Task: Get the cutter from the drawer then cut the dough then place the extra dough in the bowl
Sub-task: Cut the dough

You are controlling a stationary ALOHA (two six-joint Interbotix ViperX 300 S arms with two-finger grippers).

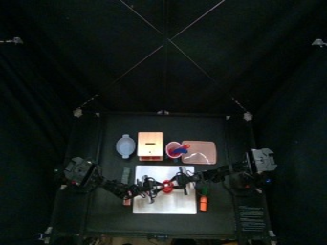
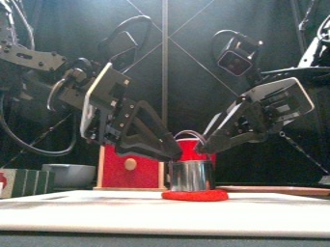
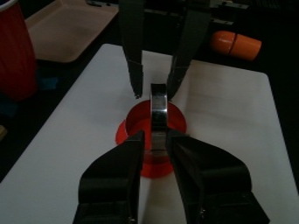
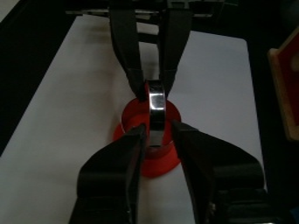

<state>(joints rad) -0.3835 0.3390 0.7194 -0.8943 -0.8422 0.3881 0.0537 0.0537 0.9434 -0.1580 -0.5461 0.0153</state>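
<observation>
You have a white cutting board (image 1: 153, 206) lying at the front middle of the desk (image 1: 109, 218). An orange toy food (image 1: 202, 203) sits at the board's right edge, toward the front. Behind the board and to the right you'll find a flat pink tray (image 1: 212, 153). A red cup (image 1: 175, 148) stands at the tray's left end, with something blue beside it, too small to make out.

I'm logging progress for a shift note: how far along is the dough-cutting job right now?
Done: the cutter is out of the wooden box. In hand: both grippers, left and right, hold it standing on the red dough on the white board. Left: moving the extra into the bowl.
</observation>
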